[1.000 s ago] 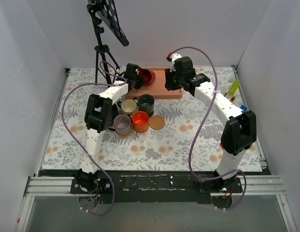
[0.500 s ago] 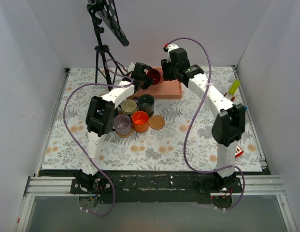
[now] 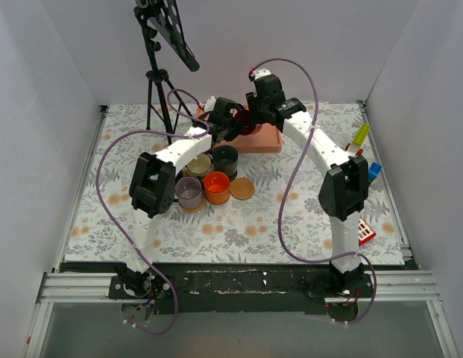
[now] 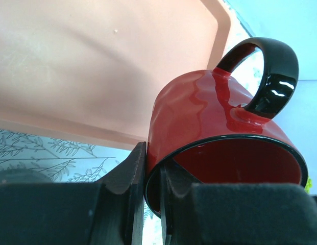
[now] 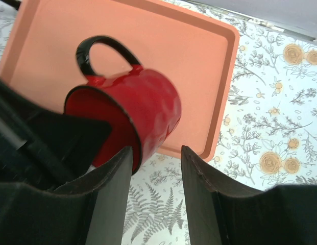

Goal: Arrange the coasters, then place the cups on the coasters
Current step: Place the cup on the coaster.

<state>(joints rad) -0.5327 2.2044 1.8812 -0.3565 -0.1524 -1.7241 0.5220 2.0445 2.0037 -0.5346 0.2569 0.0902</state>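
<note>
The red cup (image 4: 219, 112) with a black handle hangs tipped on its side over the front edge of the pink tray (image 4: 97, 66). My left gripper (image 4: 154, 163) is shut on its rim, one finger inside and one outside. My right gripper (image 5: 155, 153) is open just in front of the same red cup (image 5: 143, 102), its left finger beside the rim. In the top view both grippers meet at the red cup (image 3: 247, 123). The cream (image 3: 199, 164), dark green (image 3: 225, 158), grey-lilac (image 3: 189, 192) and orange (image 3: 216, 186) cups stand clustered. A bare tan coaster (image 3: 242, 188) lies right of the orange cup.
A black tripod (image 3: 153, 82) with a perforated plate stands at the back left. Small coloured items lie along the right edge: yellow-green (image 3: 361, 134), blue (image 3: 375, 169), red-and-white (image 3: 363, 233). White walls close in the flowered table (image 3: 253, 224).
My left gripper carried the red cup to the right. My right arm swung left to meet it, and its jaws widened.
</note>
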